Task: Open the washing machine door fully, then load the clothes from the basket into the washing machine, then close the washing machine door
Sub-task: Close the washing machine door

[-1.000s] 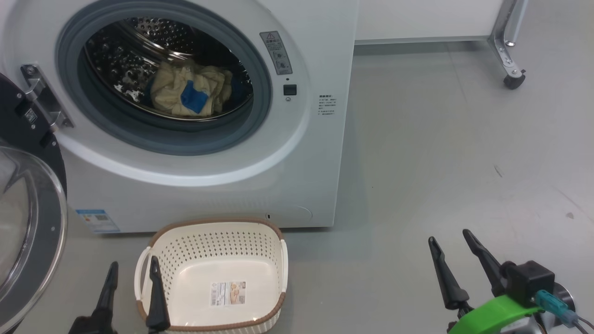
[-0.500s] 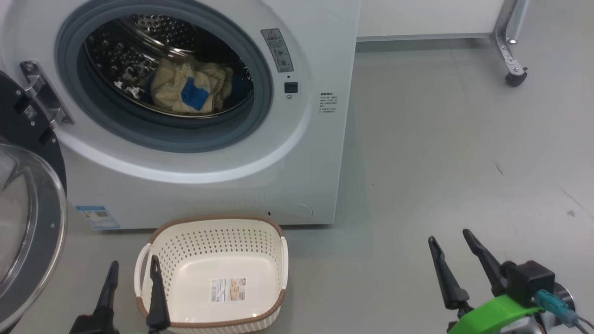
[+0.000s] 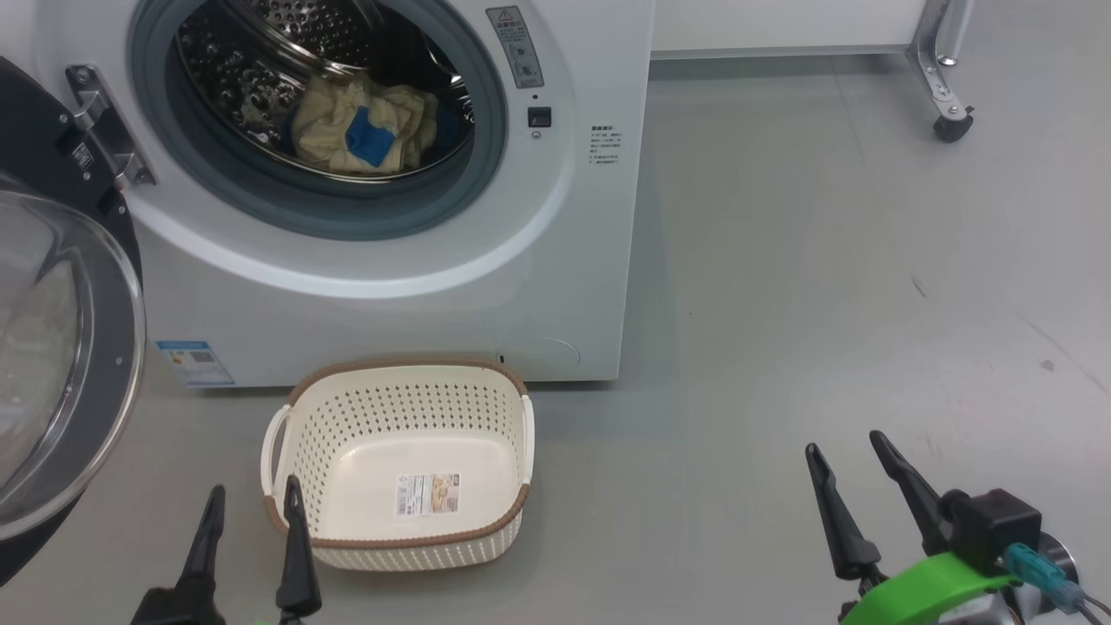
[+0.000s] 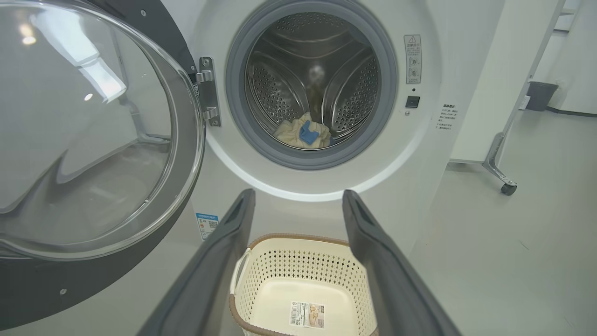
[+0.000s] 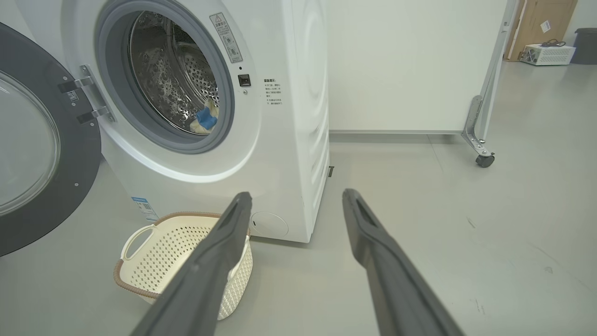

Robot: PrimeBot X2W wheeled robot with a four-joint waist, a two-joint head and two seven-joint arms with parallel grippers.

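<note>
The left pincer [image 3: 254, 486], spread empty like the right pincer [image 3: 844, 443], should push the door [image 3: 61, 347] rightward by its near rim until latched.

The left hand [image 3: 253, 486] and the right hand [image 3: 844, 443] each have two long, slim, dark fingers [image 3: 838, 512] that taper to a narrow point. In the wrist views these are matt charcoal grey, broad at the base, with a shallow recess just below each tip. Behind the right hand sit a bright green curved collar [image 3: 929, 586], a black boxy block [image 3: 998, 525], a teal plug [image 3: 1028, 564] with a thin grey cable [image 3: 1085, 601], and a round silver metal part [image 3: 1055, 551].
</note>
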